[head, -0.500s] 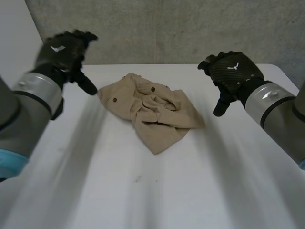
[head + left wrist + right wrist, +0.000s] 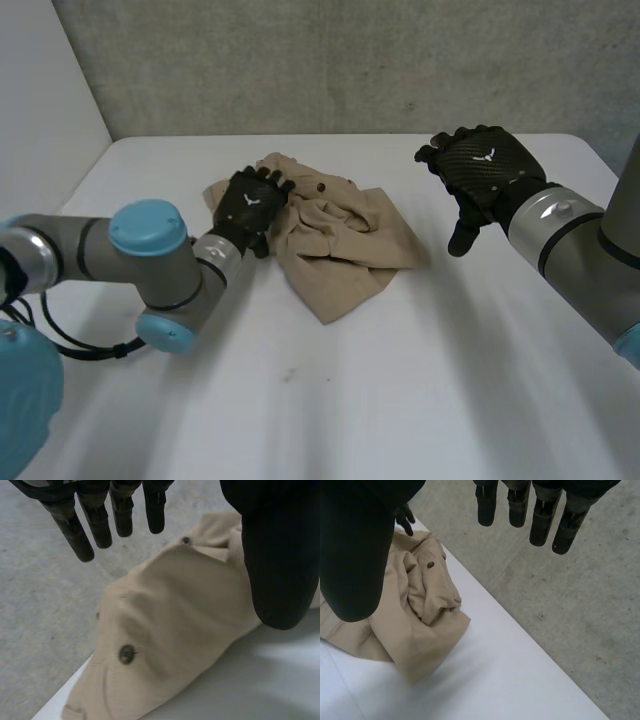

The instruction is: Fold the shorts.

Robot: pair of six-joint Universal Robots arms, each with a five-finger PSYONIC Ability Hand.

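Shorts: the tan shorts [image 2: 345, 240] lie in a crumpled heap on the far half of the white table [image 2: 400, 400], about midway between its left and right edges and close to its far edge.
Heap outline: one pointed corner of cloth reaches toward the near edge. The right side ends in a pointed corner. A dark button [image 2: 126, 653] sits just to the right of the left hand's fingertips.
Left hand: the left hand [image 2: 250, 208] is over the heap's left end, palm down. Its fingers are straight and set apart from the thumb, with nothing pinched between them. Whether the palm touches the cloth cannot be told.
Right hand: the right hand [image 2: 482, 165] hangs above the table near the far right corner, apart from the shorts. Its fingers are loosely extended, the thumb points down, and it holds nothing.
Open room: white surface runs wide from the heap to the near edge, and a narrower strip lies between the heap and the right edge. The left arm [image 2: 150, 260] reaches in across the left side.
Hard to make out: waistband and leg openings are lost in the folds, and the left hand covers the heap's left end.
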